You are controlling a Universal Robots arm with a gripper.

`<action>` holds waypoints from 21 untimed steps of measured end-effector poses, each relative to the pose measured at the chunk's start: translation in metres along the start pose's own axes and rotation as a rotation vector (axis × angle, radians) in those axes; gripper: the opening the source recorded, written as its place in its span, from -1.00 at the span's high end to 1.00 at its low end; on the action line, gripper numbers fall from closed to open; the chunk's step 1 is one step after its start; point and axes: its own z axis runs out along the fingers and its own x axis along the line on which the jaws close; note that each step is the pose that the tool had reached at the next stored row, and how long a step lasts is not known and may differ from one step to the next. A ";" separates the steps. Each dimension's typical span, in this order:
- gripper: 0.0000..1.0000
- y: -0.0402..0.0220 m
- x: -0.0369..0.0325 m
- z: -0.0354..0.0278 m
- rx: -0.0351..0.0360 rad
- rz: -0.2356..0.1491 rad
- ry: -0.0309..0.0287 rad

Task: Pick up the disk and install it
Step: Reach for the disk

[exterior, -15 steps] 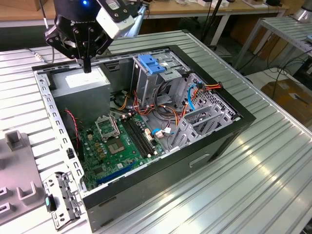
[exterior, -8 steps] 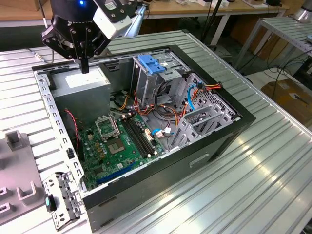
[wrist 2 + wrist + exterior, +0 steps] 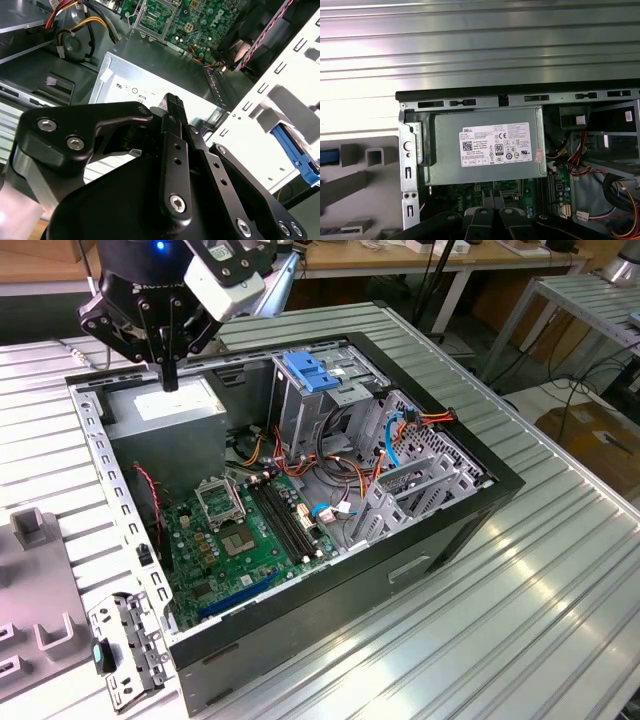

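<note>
1. Exterior view: raised, well off from the claw (image 3: pixel 170 378), angled down over the computer case (image 3: pixel 300 632).
2. First wrist view: above the claw, straight down onto the power supply (image 3: pixel 485 172).
3. Second wrist view: close behind the claw (image 3: pixel 172 105), sharing that power supply (image 3: pixel 165 75).

The claw (image 3: pixel 170 380) is black, motherboard (image 3: pixel 215 550) green, latch (image 3: pixel 312 373) blue, power-supply box (image 3: pixel 445 170) grey with white sticker (image 3: pixel 495 144), tabletop (image 3: pixel 540 570) ribbed silver.

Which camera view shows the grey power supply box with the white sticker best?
The first wrist view: the power supply box lies whole and uncovered, its sticker facing the camera. In the exterior view it is seen at a slant, under the gripper. In the second wrist view the gripper hides much of it.
</note>
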 end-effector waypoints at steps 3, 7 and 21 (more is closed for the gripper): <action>0.79 -0.0002 0.0021 0.0000 0.0000 0.000 0.0003; 0.79 -0.0004 0.0049 -0.0001 0.0001 0.000 0.0006; 0.79 -0.0015 0.0192 -0.0003 0.0002 0.000 0.0022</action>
